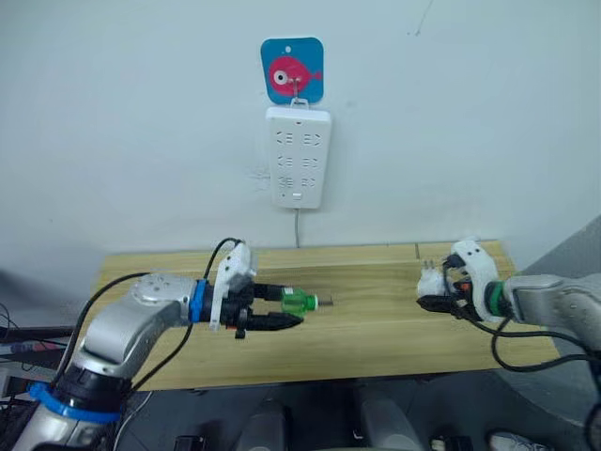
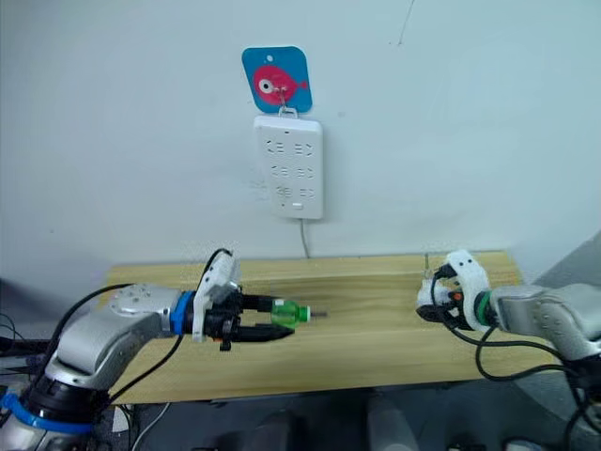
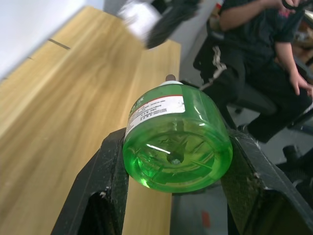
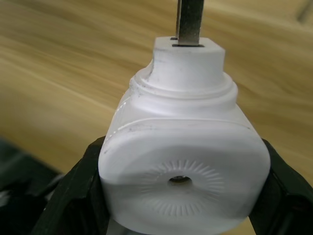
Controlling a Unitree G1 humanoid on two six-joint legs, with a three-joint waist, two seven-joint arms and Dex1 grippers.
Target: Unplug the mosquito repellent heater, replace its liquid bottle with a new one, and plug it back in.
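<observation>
Left wrist view: showing the green bottle point(image 3: 177, 142) base-on, pinched between two black fingers point(image 3: 105, 181), dark wick tip poking past its neck.
Left gripper point(image 1: 282, 311): clamping narrowly on the bottle, holding it on its side well above the wooden table point(image 1: 376, 329), wick pointing toward the right arm.
Right gripper point(image 1: 438, 293): squeezing the white heater point(image 1: 434, 279) from both sides, prongs sticking upward, above the table's right end.
Right wrist view: looking at the heater's vented face point(image 4: 183, 183), one metal prong point(image 4: 189, 22) rising from its back.
Power strip point(image 1: 299, 156): hanging on the wall above the table's back edge, below a fish-picture hook point(image 1: 292, 69), no plug in it.
Step in hand: heater unplugged; bottle and heater well apart over the table, so judging this as the swap stage.
Next move: depending on which bottle this is; if the fresh one, aligning wick with the heater's socket and screwing in; if the spent one, setting it down.
Hard to make out: whether this bottle is old or new; the heater's bottle socket.
Cut off: seated person point(image 3: 264, 58) beyond the table's far end, partly out of frame.
</observation>
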